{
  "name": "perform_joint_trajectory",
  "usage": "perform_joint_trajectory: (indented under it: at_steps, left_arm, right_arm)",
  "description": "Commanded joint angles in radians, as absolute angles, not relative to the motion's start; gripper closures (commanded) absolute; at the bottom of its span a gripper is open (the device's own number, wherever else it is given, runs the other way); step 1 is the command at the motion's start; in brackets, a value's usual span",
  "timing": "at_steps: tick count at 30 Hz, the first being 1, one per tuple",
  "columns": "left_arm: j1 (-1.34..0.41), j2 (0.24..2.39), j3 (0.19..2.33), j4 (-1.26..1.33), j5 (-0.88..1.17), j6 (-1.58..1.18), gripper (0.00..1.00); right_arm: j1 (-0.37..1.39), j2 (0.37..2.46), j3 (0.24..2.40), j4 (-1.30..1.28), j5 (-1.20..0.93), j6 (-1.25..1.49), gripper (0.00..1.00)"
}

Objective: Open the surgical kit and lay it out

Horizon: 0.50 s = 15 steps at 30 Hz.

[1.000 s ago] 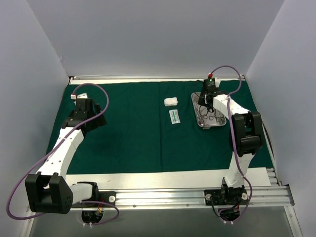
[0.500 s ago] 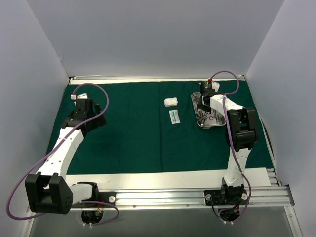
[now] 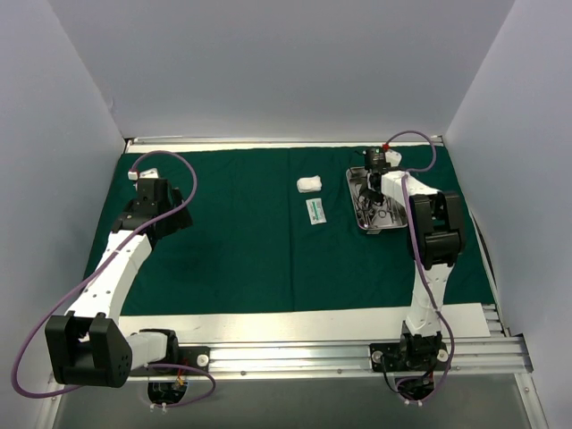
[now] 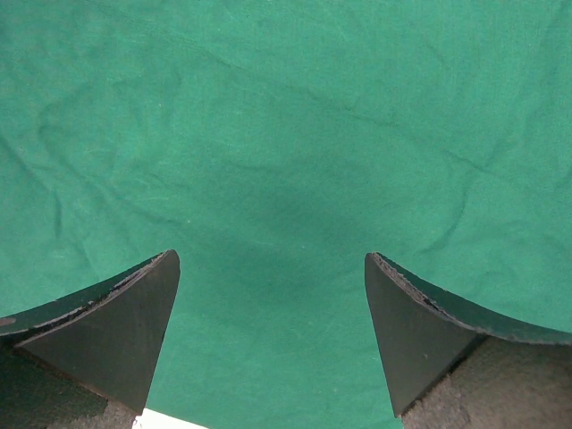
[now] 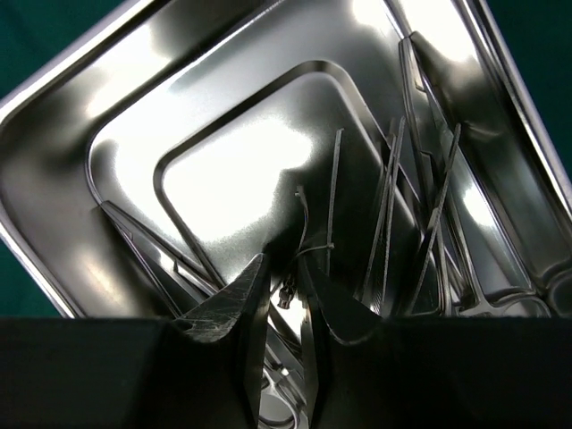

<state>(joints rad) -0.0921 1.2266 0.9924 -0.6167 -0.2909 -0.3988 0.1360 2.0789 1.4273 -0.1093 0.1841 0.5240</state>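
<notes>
The tabletop (image 3: 304,322) is covered almost edge to edge by a dark green cloth drape (image 3: 241,250), spread flat with faint creases. A bare white strip shows at 6 o'clock and a thinner one at 12 o'clock.

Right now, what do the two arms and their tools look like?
The left arm and right arm are alike: white links with bulky black joint housings, and a purple cable looping along each. The left tool has two dark wedge-shaped fingers; the right tool has the same, with scuffed tips. A small red light shows by the right wrist.
</notes>
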Motion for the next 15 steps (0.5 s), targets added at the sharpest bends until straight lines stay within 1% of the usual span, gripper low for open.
perform_joint_trajectory:
  at_steps: [1, 3, 4, 7, 9, 10, 15]
  left_arm:
    - [-0.095, 1.213, 1.000, -0.578, -0.288, -0.388, 0.06]
    - [-0.095, 1.213, 1.000, -0.578, -0.290, -0.388, 0.06]
    - [-0.097, 1.213, 1.000, -0.578, -0.291, -0.388, 0.06]
    - [-0.097, 1.213, 1.000, -0.578, -0.291, -0.388, 0.06]
    - [-0.097, 1.212, 1.000, -0.578, -0.291, -0.388, 0.06]
    - [-0.095, 1.212, 1.000, -0.578, -0.291, -0.388, 0.06]
    - [-0.097, 1.210, 1.000, -0.578, -0.293, -0.388, 0.06]
  right_arm:
    - [0.124, 2.128, 1.448, -0.146, 0.203, 0.537, 0.84]
    - [0.121, 2.135, 1.448, -0.146, 0.199, 0.534, 0.84]
    - [0.120, 2.135, 1.448, -0.147, 0.199, 0.531, 0.86]
    - [0.117, 2.132, 1.453, -0.146, 0.198, 0.522, 0.94]
    - [0.114, 2.123, 1.457, -0.143, 0.198, 0.512, 0.96]
    - [0.112, 2.120, 1.462, -0.143, 0.199, 0.506, 1.00]
    - [0.106, 2.114, 1.506, -0.135, 0.193, 0.448, 1.00]
